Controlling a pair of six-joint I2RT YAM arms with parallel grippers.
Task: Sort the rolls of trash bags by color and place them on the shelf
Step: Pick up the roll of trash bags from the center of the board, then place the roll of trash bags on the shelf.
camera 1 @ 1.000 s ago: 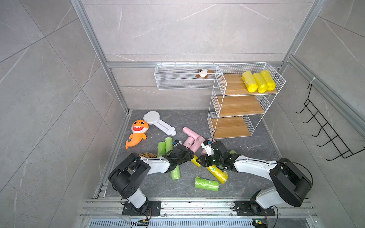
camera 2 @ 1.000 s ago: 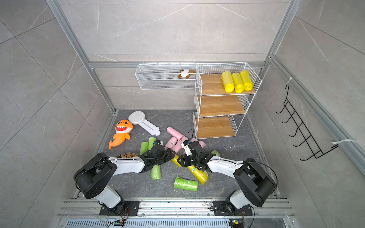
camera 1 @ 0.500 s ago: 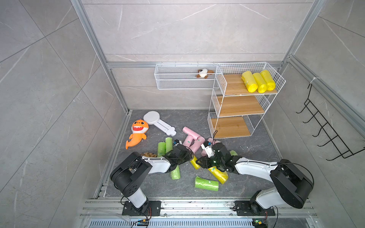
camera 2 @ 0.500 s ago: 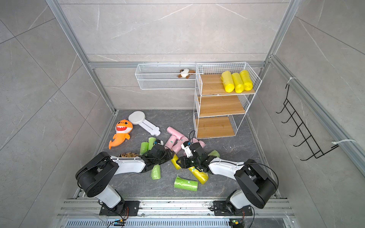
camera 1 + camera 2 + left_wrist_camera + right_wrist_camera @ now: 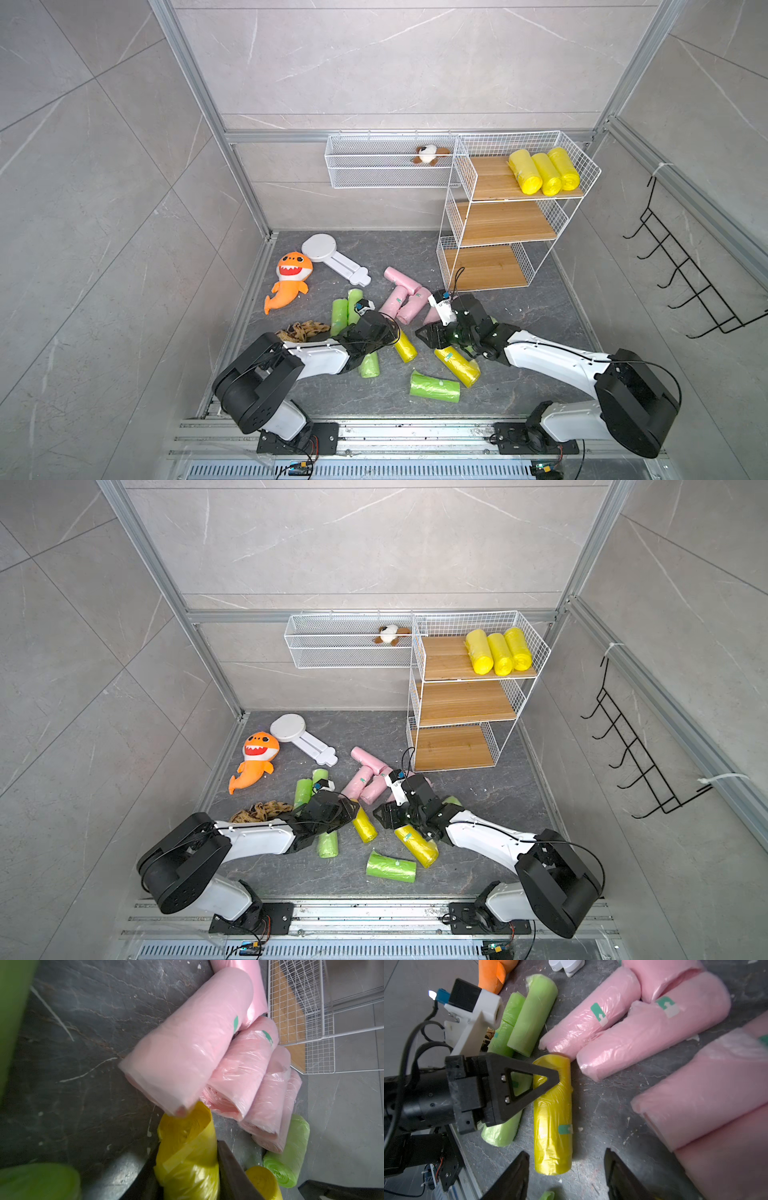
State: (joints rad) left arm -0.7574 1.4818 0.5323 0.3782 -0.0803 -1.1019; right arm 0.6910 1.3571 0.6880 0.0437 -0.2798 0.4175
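The shelf (image 5: 505, 222) is white wire with light wooden boards. The yellow rolls (image 5: 542, 172), pale pink rolls (image 5: 402, 279) and light green rolls (image 5: 434, 387) bear teal stickers (image 5: 599, 1014). The floor (image 5: 415, 253) is dark grey, pale-veined.

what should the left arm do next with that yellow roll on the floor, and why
Probably lift it straight up a little. The left fingers sit closed on both sides of the yellow roll, the right fingers stand open and clear of it, and three yellow rolls already lie on the top board of the shelf.
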